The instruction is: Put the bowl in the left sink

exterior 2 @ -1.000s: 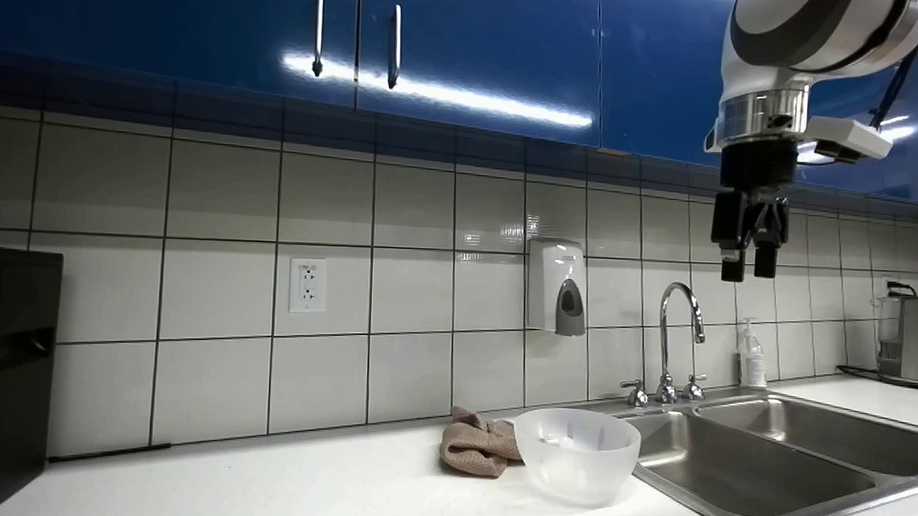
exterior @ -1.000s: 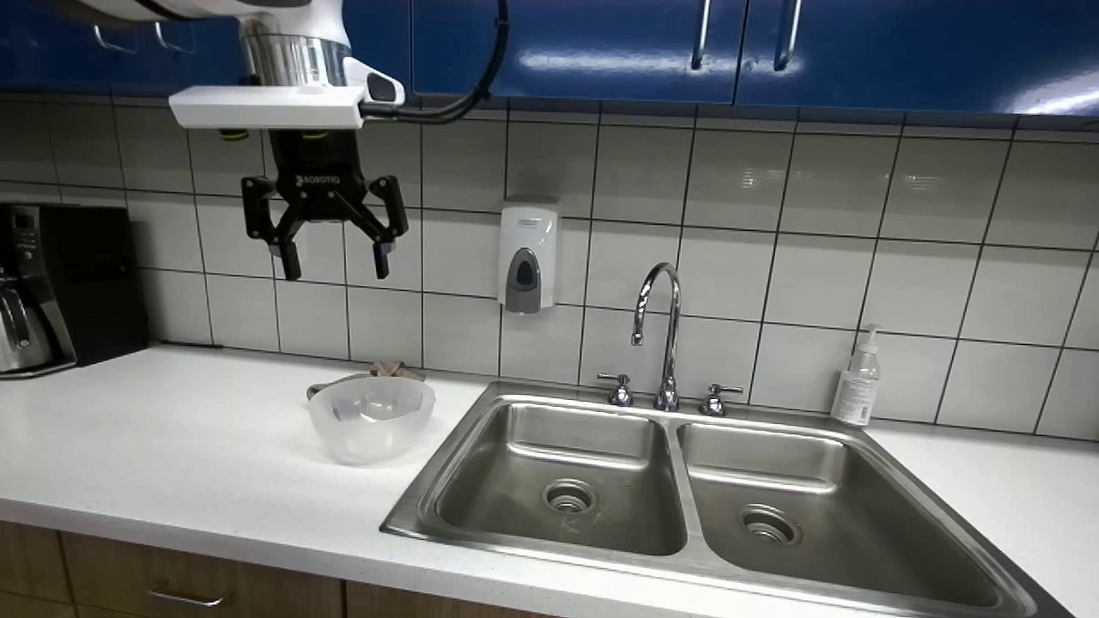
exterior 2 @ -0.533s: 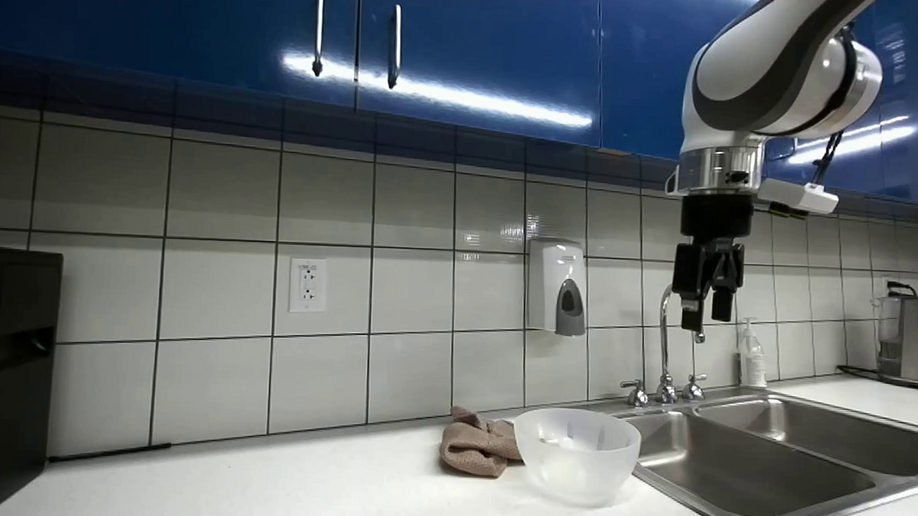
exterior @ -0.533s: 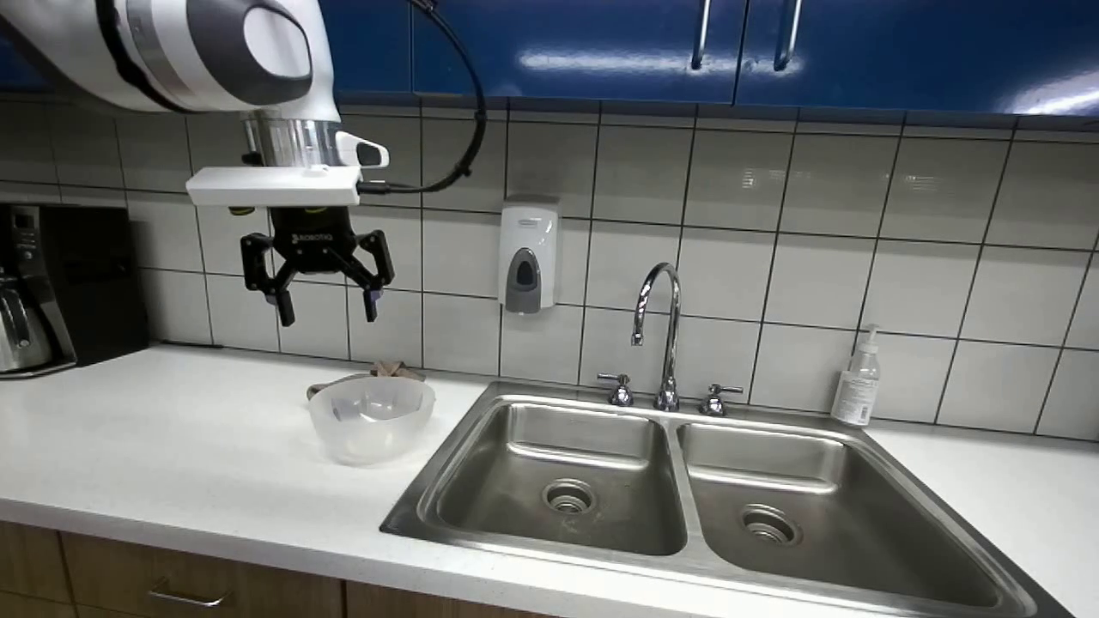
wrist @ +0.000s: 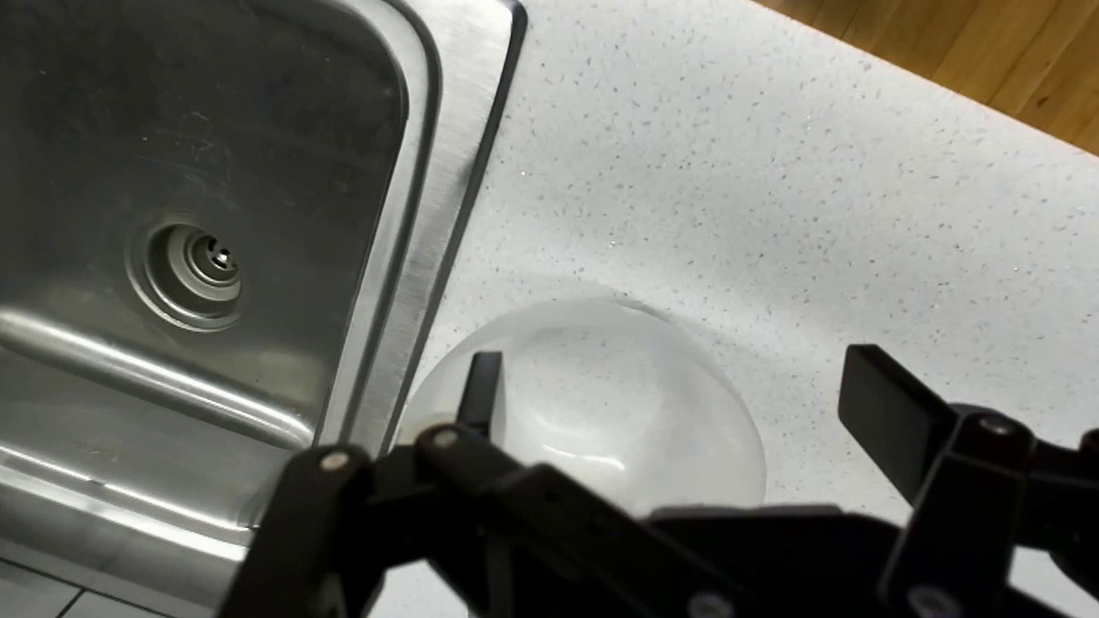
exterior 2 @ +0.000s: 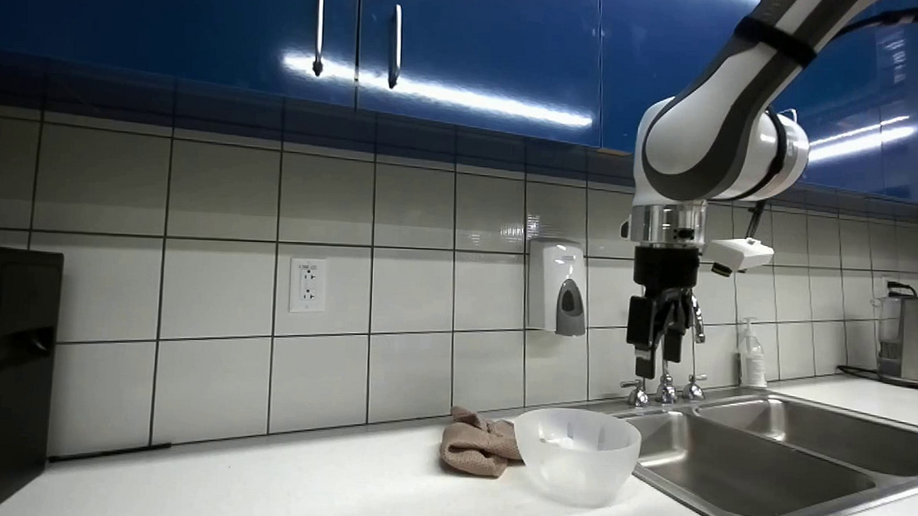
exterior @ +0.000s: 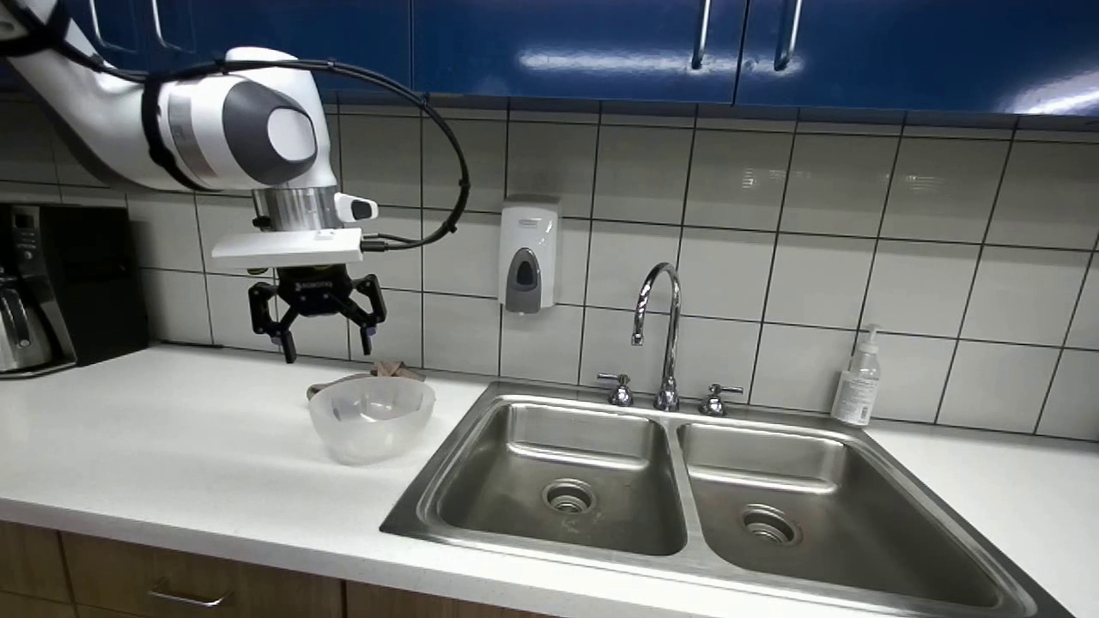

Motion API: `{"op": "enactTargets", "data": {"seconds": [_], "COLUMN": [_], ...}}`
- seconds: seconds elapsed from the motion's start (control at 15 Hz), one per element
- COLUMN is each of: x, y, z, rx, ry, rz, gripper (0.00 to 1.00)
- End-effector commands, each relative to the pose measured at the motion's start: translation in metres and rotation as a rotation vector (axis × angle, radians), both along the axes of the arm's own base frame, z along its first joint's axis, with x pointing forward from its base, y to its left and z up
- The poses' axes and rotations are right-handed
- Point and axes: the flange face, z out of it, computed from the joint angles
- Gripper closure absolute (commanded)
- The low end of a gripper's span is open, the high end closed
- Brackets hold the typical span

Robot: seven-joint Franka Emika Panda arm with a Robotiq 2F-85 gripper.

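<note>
A translucent white bowl (exterior: 369, 433) stands upright on the white counter just left of the sink; it also shows in an exterior view (exterior 2: 578, 464) and in the wrist view (wrist: 601, 386). The left sink (exterior: 524, 489) is a bare steel basin with a drain, and it shows at the left of the wrist view (wrist: 283, 172). My gripper (exterior: 328, 352) is open and empty, pointing down, higher than the bowl and apart from it. In the wrist view, one finger overlaps the bowl and the other lies over bare counter. The gripper's body hides the bowl's near edge.
A brown cloth (exterior 2: 475, 446) lies against the bowl's back side. A tall faucet (exterior: 670, 335) with handles stands behind the sinks. A soap dispenser (exterior: 528, 253) hangs on the tiled wall. A black coffee maker (exterior: 77, 283) and a pump bottle (exterior: 857, 386) stand farther off.
My gripper has come down a long way toward the counter and the bowl; in an exterior view it has also shifted left. It stays open. The bowl and cloth have not moved.
</note>
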Motion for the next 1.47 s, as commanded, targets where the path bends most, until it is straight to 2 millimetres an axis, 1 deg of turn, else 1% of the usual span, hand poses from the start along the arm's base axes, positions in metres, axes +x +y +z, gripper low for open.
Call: {"op": "enactTargets", "data": {"seconds": [0.0,0.33,0.73,1.0,1.4], "x": [0.030,0.056,0.075,0.080,0.081], "y": [0.018,0.038,0.053,0.060,0.063], "z": [-0.020,-0.045,-0.077,-0.098,-0.129], "rx": [-0.003,-0.007,-0.018,-0.034,-0.085], "ry": [0.015,0.039,0.073,0.081,0.080], "rz": [0.047,0.103,0.150,0.170,0.232], "gripper": [0.00,0.00,0.00,0.00,0.00]}}
